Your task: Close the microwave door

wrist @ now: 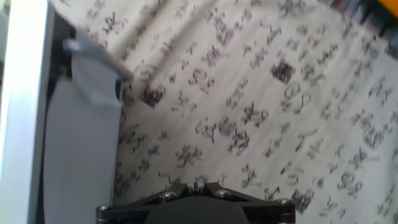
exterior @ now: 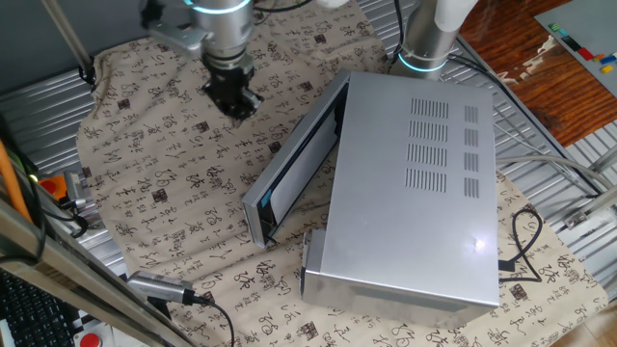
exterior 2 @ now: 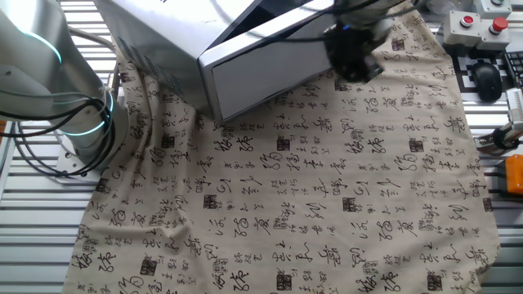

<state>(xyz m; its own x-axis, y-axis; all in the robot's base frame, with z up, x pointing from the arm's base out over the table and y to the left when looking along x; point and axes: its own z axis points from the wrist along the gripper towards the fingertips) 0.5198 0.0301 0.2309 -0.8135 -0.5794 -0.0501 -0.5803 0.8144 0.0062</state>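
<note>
Currently the microwave door hangs ajar off the microwave near the counter's far edge; the gripper hovers just outside it, seemingly poised to push; fingers closed.

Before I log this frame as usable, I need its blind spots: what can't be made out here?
- Gripper: fingers shut in the hand view, but too small and dark in both fixed views.
- Microwave interior: hidden behind the half-open door.
- Door's glass face: seen edge-on in one fixed view, blurred in the hand view.
- Gripper-to-door contact: not a blind spot; they're apart.
</note>
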